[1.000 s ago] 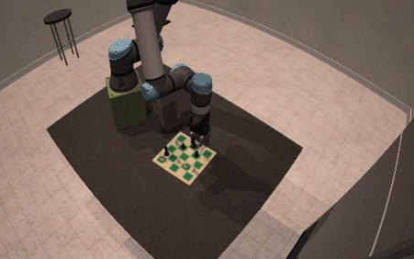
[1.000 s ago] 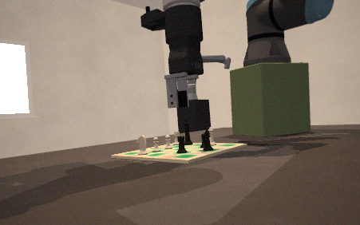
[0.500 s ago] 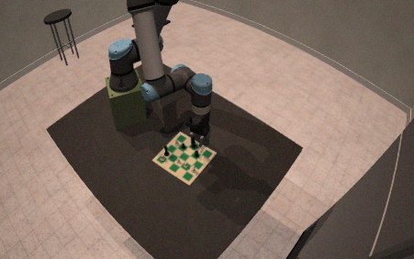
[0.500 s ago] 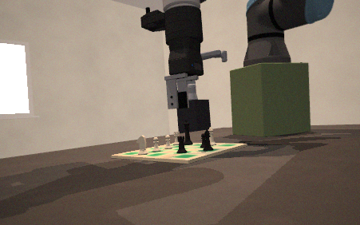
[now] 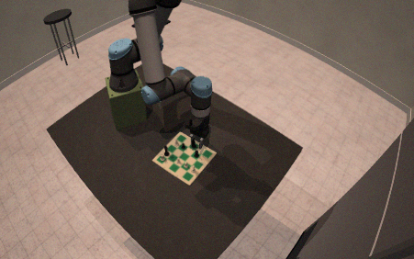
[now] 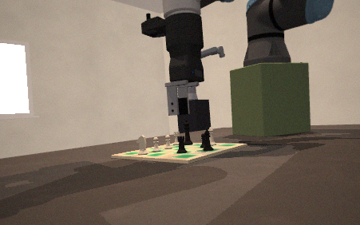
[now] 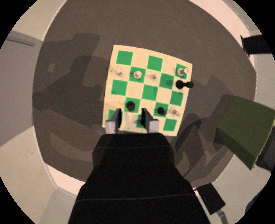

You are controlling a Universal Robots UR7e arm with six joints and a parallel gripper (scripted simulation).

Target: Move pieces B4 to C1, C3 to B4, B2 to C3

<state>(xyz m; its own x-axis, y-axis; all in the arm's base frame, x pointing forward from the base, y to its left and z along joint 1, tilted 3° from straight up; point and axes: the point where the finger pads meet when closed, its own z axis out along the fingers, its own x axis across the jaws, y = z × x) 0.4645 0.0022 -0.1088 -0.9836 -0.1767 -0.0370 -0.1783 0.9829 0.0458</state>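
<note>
"the tall black piece [image 5: 194, 144] [image 6: 187, 137], where does it stand?" asks the first.

"upright on the board [image 5: 189, 183] [image 6: 152, 159] [image 7: 138, 57], down by the gripper [image 5: 196, 140] [image 6: 183, 120] [image 7: 131, 114]," says the second. "in the wrist view a finger seems to hide it, and its square can't be read."

"is it pinched?"

"no. the fingers stand apart, partly narrowed, with nothing between them."

"so which step is it?"

"likely lining up for a pick. b4 has to go to c1 first, since c3's piece needs b4, and b2's needs c3. whether this is b4's piece, the views don't settle."

"and the next move?"

"if it is the one, it calls for centring the fingers, lowering straight and closing gently, clear of the shorter black piece [image 5: 196, 154] nearby."
</note>
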